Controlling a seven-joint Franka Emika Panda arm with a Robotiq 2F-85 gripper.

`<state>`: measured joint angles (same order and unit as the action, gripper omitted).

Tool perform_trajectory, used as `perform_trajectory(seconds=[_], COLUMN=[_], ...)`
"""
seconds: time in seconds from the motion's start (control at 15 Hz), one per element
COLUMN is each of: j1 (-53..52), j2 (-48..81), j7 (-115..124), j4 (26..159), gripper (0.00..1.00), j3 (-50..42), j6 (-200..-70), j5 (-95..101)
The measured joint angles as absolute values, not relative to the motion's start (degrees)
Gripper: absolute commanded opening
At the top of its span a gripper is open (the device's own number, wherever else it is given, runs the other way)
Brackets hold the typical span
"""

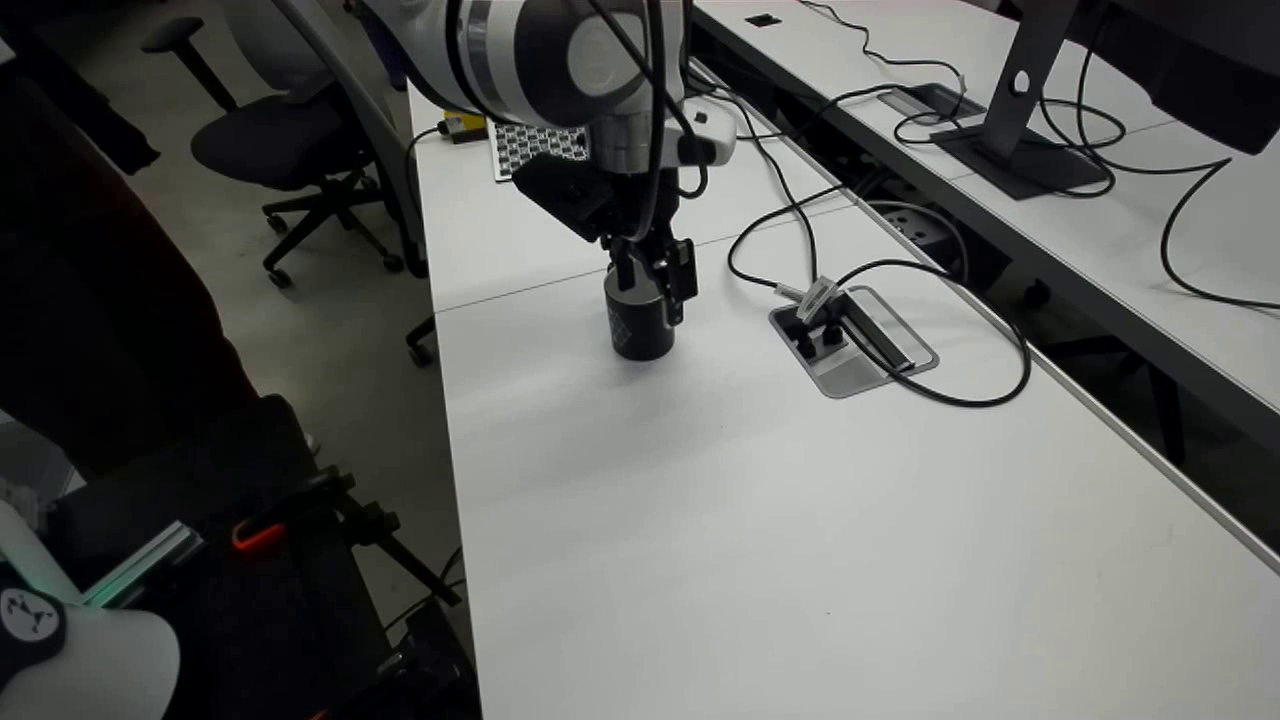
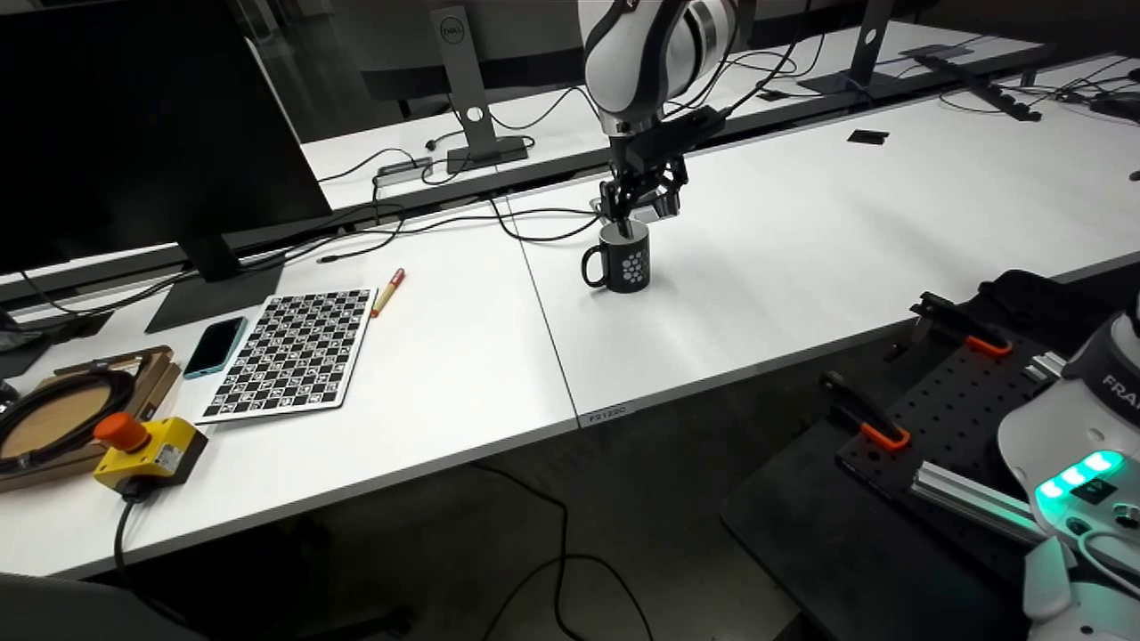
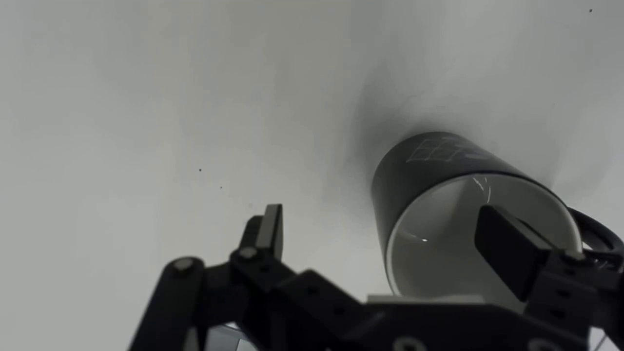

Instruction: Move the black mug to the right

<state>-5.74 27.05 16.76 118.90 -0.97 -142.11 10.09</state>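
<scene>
The black mug (image 1: 640, 335) stands upright on the white table and also shows in an exterior view (image 2: 628, 263), with its handle toward the checkered board. In the wrist view the mug (image 3: 414, 180) is right of centre, its pale inside facing the camera and its handle at the right edge, partly hidden by a finger. My gripper (image 3: 382, 214) is open. One finger reaches over or into the mug's opening; the other is outside, apart from the wall. The mug's near wall lies between the fingers. In an exterior view the gripper (image 1: 650, 300) is low at the mug's rim.
A grey cable box (image 1: 855, 345) with looping black cables is set in the table beside the mug. A checkered board (image 2: 298, 347), a phone (image 2: 215, 345), a pen (image 2: 388, 292) and a yellow emergency stop (image 2: 151, 452) lie further along. Monitors stand behind.
</scene>
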Motion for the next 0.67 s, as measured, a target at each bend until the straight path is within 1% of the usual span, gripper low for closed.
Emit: perform_trajectory(seconds=[0.6, 0.67], j1=[-5.8, -5.8], j2=[30.0, 30.4], j7=[16.1, 15.9], j4=[116.7, 116.5], gripper=[1.00, 0.82], j3=[-0.5, -0.5], j6=[-142.1, -142.1], j5=[6.9, 6.7])
